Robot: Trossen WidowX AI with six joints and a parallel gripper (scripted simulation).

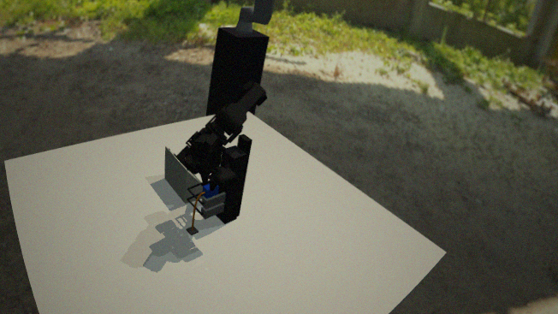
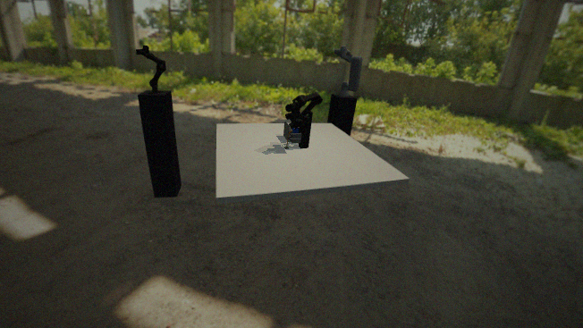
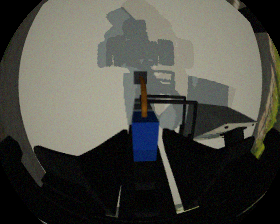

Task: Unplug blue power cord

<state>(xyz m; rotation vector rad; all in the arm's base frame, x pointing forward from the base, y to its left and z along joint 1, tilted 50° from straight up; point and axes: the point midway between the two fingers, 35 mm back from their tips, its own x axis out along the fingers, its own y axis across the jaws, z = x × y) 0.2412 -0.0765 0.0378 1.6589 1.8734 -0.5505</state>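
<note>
The blue plug stands dead ahead between the half-open, empty gripper's fingers, its long axis seemingly upright, orange cord trailing beyond.

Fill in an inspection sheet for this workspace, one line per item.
Surface: pale slab, carrying the arm's shadow.
Job's things: blue plug sits on the power strip, not pulled out.
Clutter: grey panel and black post beside the strip.
Grippers: gripper partly open, straddling the plug, clamping nothing.
Cables: orange-brown cord runs from the plug down to the slab.
Surroundings: concrete pillars, low wall, greenery, dirt floor.
</note>
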